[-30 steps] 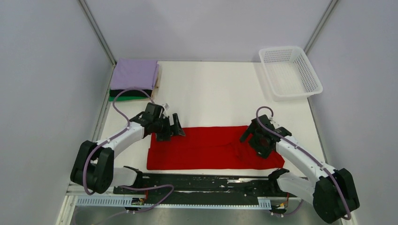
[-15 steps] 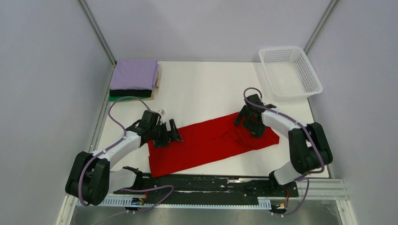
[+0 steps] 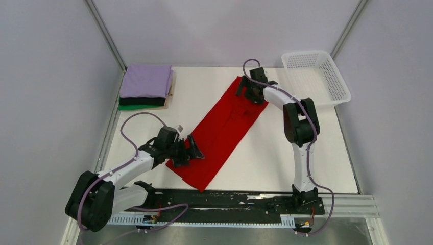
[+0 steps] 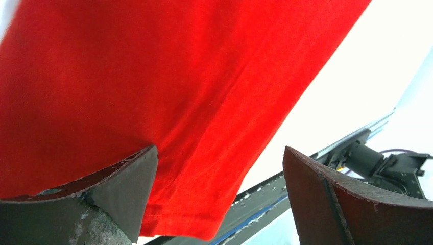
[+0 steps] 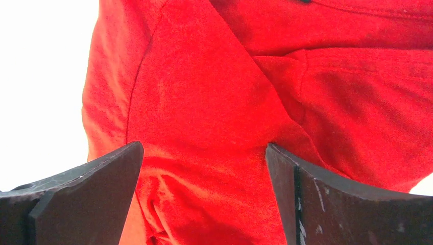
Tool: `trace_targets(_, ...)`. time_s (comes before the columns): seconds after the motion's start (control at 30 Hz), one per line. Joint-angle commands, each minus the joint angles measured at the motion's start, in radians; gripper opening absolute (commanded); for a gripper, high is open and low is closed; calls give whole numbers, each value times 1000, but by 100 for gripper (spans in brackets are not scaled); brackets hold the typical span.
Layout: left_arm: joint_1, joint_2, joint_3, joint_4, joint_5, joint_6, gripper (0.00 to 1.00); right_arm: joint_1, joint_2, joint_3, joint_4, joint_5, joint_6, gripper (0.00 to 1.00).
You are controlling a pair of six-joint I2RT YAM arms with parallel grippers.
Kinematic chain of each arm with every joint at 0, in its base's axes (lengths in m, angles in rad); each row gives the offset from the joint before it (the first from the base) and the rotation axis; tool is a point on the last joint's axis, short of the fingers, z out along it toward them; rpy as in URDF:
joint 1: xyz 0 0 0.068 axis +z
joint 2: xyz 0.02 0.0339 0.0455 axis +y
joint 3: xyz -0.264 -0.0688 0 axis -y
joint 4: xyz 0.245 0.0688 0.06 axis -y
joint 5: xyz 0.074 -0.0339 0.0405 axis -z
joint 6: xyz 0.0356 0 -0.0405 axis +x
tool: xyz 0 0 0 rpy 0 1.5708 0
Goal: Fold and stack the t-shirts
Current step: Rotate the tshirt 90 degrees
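My left claw (image 3: 193,153) gapes wide at the near end of the red t-shirt (image 3: 223,127). My right claw (image 3: 249,95) gapes wide on its far end. The shirt lies diagonally across the table (image 3: 291,148).

My left end effector (image 3: 191,151) is covering the near left edge of the red t-shirt (image 3: 224,127), and my right end effector (image 3: 250,93) is hiding its far end. In both wrist views the shirt is running off the frame, and my fingers (image 4: 112,189) are being cropped at the bottom. The lavender t-shirt (image 3: 148,80) is burying the black t-shirt (image 3: 143,101) and the green t-shirt (image 3: 134,107), leaving only edges showing.
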Motion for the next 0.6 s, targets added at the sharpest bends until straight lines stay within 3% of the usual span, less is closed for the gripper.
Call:
trace_targets(0.0,-108,93,42,144,-11,-65,100,-8,191,150,79,-146,-77,100)
trace_targets(0.37,-358,382,228,241,9,-61,100,-9,467,606,71,-260,-40,100)
trace_targets(0.57,-430,474,328,215,45,9,100,-11,495,751,70,-264,-66,100)
